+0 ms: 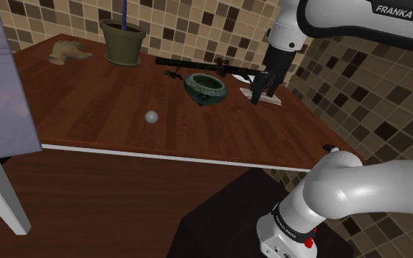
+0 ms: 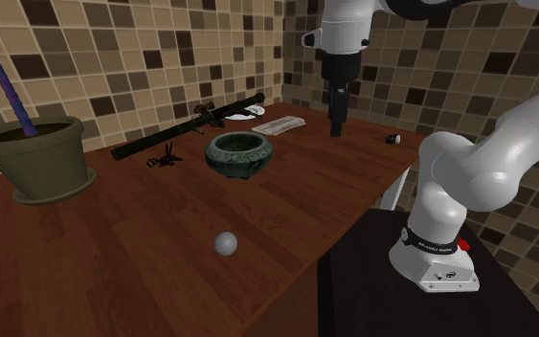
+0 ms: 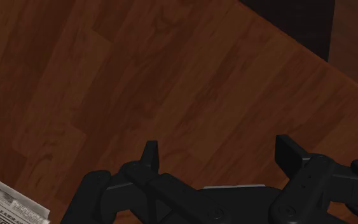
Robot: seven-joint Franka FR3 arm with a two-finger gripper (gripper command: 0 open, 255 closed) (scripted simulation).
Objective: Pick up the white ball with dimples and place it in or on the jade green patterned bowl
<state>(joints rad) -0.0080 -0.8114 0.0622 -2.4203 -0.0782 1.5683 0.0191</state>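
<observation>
Ball [image 1: 151, 116] lies on the wooden table [image 1: 87, 95] near its front edge, well apart from the green bowl [image 1: 205, 88]. The gripper [image 1: 262, 94], fingers apart and empty, hovers beyond the bowl. It should likely centre over the ball before descending.
</observation>
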